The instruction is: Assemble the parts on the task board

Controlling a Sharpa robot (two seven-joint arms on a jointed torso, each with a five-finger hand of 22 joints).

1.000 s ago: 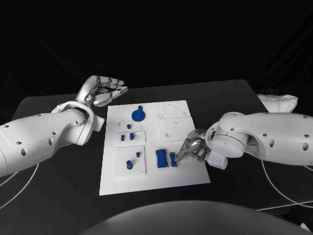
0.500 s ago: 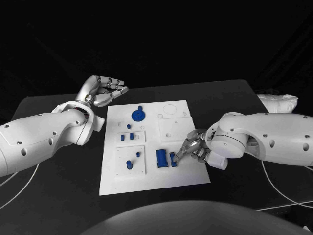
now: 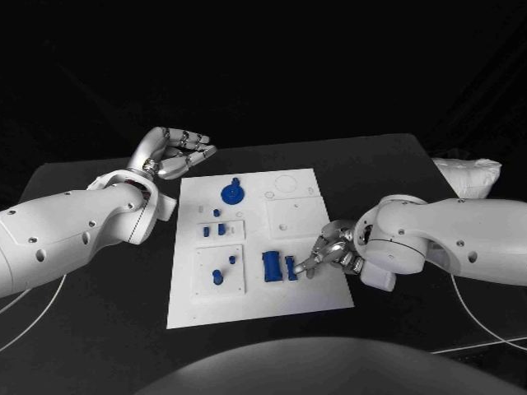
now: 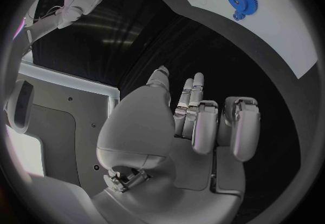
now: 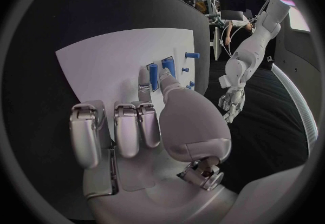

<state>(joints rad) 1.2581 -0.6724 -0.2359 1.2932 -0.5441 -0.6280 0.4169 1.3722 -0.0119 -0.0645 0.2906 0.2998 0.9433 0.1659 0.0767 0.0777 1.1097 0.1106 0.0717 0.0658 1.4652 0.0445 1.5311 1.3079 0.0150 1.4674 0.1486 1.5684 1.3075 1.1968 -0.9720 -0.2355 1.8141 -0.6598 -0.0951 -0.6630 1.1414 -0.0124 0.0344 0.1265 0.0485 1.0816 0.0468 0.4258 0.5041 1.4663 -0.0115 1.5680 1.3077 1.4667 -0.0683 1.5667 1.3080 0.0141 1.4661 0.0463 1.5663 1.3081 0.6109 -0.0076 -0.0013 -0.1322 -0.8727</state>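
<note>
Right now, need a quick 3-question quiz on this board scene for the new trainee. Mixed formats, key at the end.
1. True or false: the left hand rests on the task board.
2. Multiple choice: the right hand is nearest to which part?
A. the blue gear
B. the two blue blocks lying flat near the board's right edge
C. the small blue pegs at mid-left
3. Fill in: the blue gear lies at the board's ____ end, far from the robot or near it?

Key: 1 false, it is off the board's far left corner. 2 B. 3 far.
</note>
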